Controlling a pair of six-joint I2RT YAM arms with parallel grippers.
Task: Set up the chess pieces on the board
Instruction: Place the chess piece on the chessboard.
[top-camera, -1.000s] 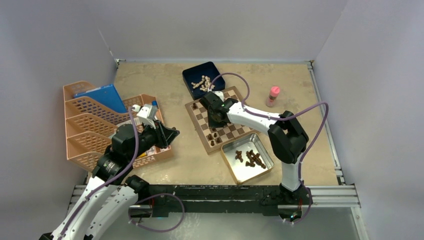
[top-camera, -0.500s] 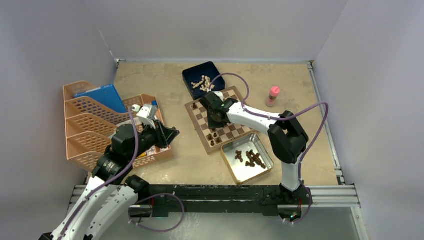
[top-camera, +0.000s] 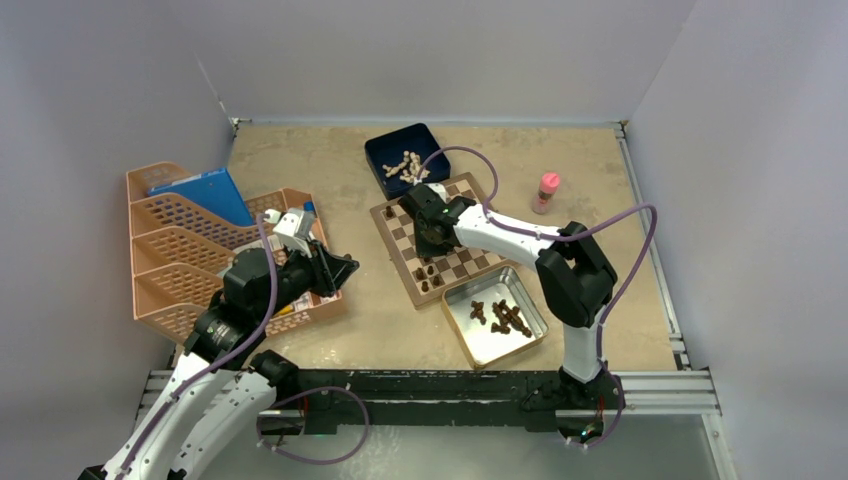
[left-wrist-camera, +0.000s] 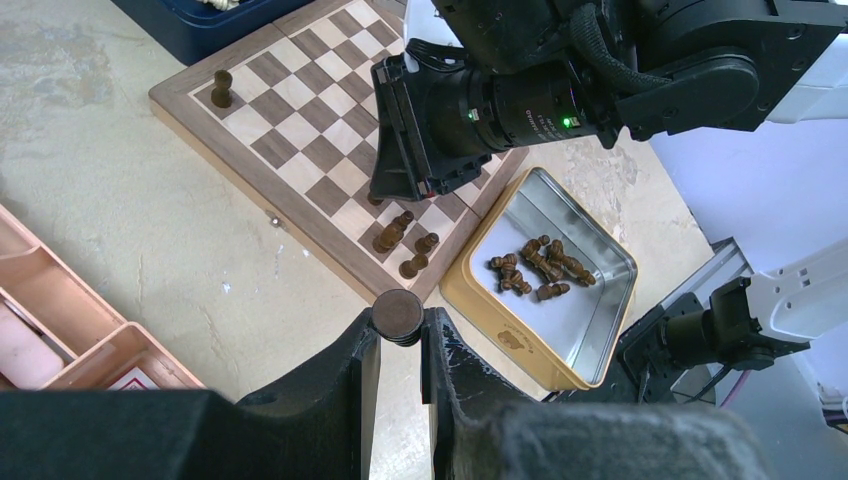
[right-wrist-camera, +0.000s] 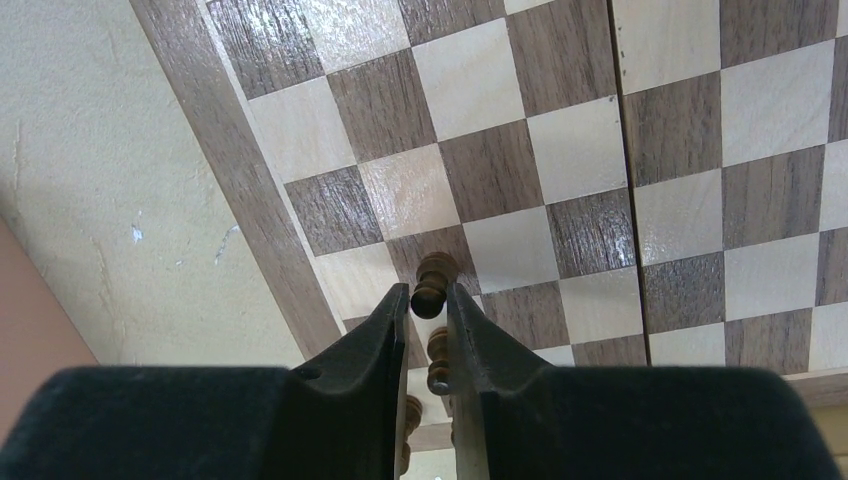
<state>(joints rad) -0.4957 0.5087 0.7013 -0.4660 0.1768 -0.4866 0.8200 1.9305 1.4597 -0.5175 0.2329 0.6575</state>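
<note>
Flat square wooden chessboard (top-camera: 392, 232) sits mid-table, angled. Shiny silver square tin (top-camera: 487, 347) is just beside its near corner, with loose dark brown wooden chess pieces (top-camera: 505, 317) inside. Few standing dark pieces (top-camera: 428, 275) near board's near corner. Right gripper (right-wrist-camera: 428, 298) is over board, jaws narrow, around one upright dark piece (right-wrist-camera: 433, 268), not yet gripping it. Left gripper (left-wrist-camera: 400, 325) is off board, narrow, clamping small dark round object (left-wrist-camera: 397, 310); can't tell what.

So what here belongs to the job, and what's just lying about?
Job: board; dark chess pieces in silver tin; dark piece between right gripper's jaws; round dark thing in left gripper.
Lying about: blue box of pale pieces; peach trays; pink-capped bottle.
</note>
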